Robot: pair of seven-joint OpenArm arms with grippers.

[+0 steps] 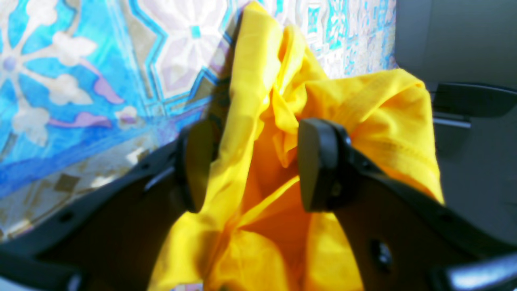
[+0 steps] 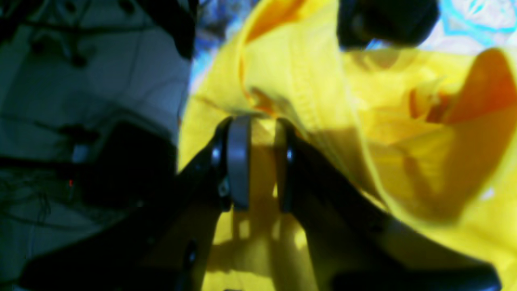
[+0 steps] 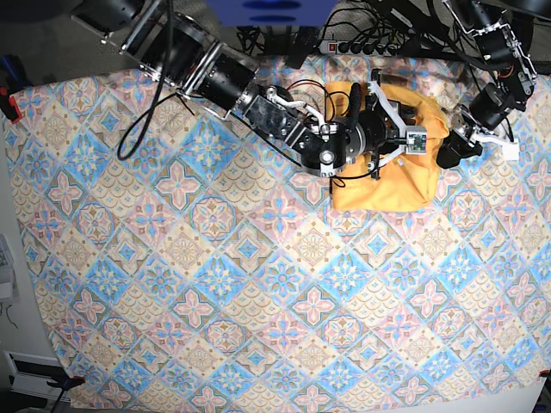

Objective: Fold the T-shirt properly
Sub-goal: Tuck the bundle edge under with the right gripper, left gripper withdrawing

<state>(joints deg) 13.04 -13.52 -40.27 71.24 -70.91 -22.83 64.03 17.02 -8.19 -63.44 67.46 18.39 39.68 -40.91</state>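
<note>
The T-shirt [image 3: 383, 176] lies bunched at the 1 o'clock area of the table [image 3: 172, 284], on the patterned tablecloth [image 3: 258, 301]. It is light, soft and limp (expect sagging and creasing wherever it is unsupported). The right end effector [image 2: 258, 161] has its jaws nearly together, pinching a fold of fabric. The left end effector [image 1: 250, 165] stands wide, with cloth between its pads [image 1: 315, 165]; whether it grips cannot be told. Best holds, by judgement: hems and seams.
</note>
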